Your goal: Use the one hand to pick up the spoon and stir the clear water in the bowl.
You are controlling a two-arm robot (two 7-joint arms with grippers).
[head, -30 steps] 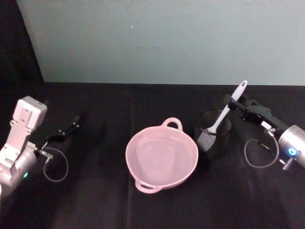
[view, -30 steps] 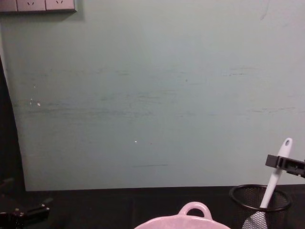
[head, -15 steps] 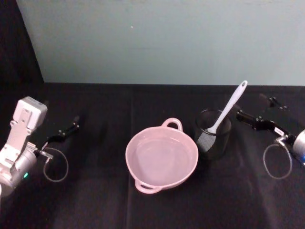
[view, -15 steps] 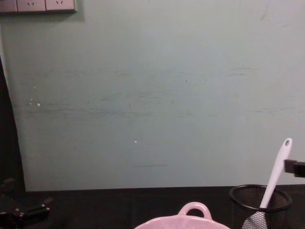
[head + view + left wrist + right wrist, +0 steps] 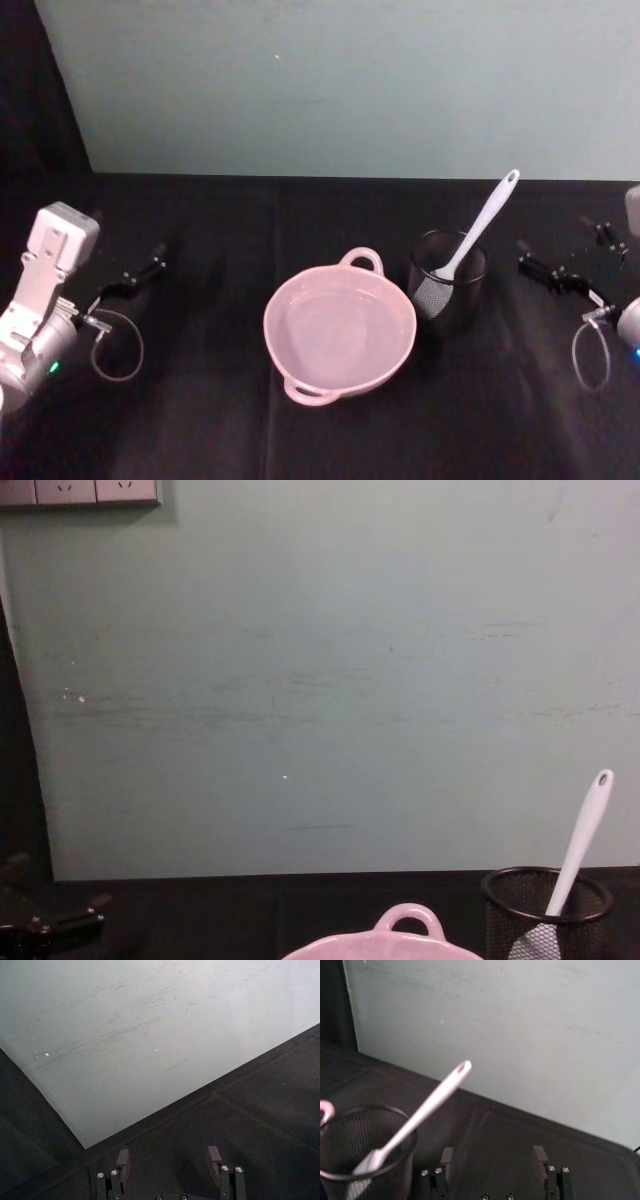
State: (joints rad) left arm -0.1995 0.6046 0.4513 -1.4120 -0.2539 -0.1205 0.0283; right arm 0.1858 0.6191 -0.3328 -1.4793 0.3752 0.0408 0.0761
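Note:
The white spoon (image 5: 482,225) leans in a black wire-mesh cup (image 5: 447,285), blade down and handle tilted up to the right, with nothing holding it. The pale pink bowl (image 5: 340,330) holding clear water sits just left of the cup. My right gripper (image 5: 567,256) hovers open to the right of the cup, well apart from the spoon handle. In the right wrist view its fingers (image 5: 446,1156) stand wide with nothing between them, and the spoon (image 5: 422,1107) and cup (image 5: 365,1160) lie off to one side. My left gripper (image 5: 140,270) rests open at the far left.
A pale green wall (image 5: 340,80) rises behind the black tabletop (image 5: 200,420). The chest view shows the spoon (image 5: 581,840) sticking out of the cup (image 5: 545,910), the bowl's loop handle (image 5: 407,918), and the left gripper (image 5: 60,922) low at the left.
My right gripper was at the spoon handle a second ago; it has come off it and drawn back to the right. The spoon stays in the cup. The left arm has not moved.

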